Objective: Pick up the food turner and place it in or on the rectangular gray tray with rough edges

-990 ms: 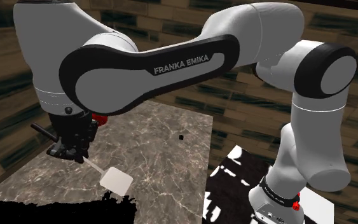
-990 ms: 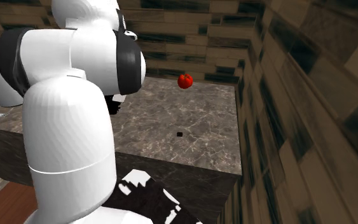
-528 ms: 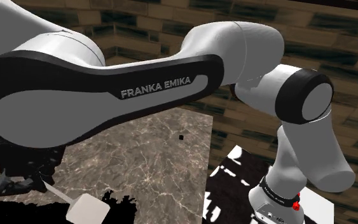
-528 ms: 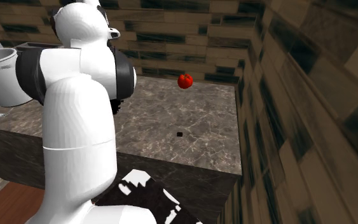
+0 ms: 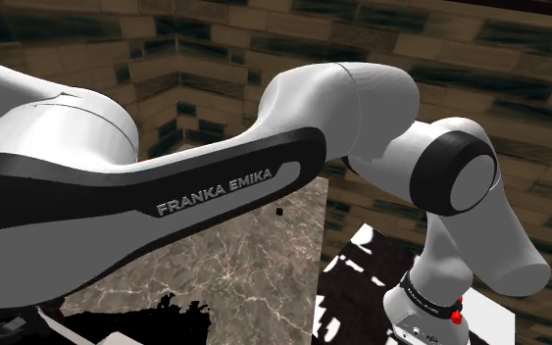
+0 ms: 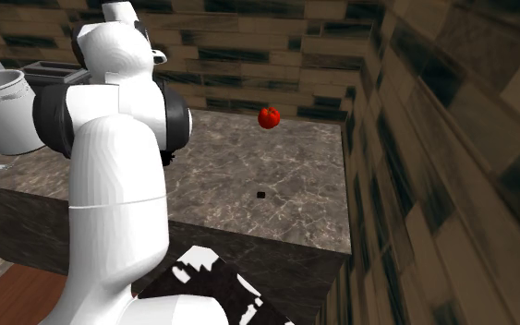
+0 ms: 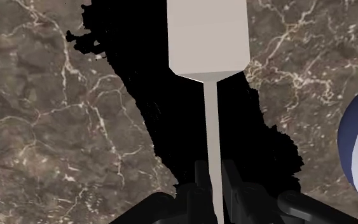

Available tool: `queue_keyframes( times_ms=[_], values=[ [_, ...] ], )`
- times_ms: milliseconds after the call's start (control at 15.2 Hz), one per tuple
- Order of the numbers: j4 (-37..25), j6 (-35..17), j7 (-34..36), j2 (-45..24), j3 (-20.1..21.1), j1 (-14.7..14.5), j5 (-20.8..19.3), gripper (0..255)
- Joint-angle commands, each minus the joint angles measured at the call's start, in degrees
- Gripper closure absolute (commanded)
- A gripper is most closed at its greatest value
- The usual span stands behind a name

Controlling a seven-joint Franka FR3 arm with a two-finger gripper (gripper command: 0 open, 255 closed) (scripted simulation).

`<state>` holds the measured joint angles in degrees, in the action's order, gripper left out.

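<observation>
It looks like a home kitchen. A brown marbled stone table point(image 6: 276, 185) sits in a corner of brick-pattern tiled walls point(image 6: 452, 138), with a red fruit point(image 6: 269, 117) at its far edge and a dark toaster-like appliance point(image 6: 50, 70) far left.

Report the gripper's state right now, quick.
Gripper: shut on the food turner, its thin handle clasped between the two fingers.
</observation>
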<state>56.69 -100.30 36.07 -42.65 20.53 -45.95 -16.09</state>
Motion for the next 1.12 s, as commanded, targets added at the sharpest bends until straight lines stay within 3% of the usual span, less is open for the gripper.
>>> queue_keyframes(
  times_ms=[0,528,1056],
  values=[
    [1.35,-1.47,0.26,-0.12,-0.02,0.12,-0.08,255],
    [7.21,-7.36,1.01,-0.32,-0.18,0.94,-0.43,255],
    [7.21,-7.36,1.01,-0.32,-0.18,0.94,-0.43,255]
  ],
)
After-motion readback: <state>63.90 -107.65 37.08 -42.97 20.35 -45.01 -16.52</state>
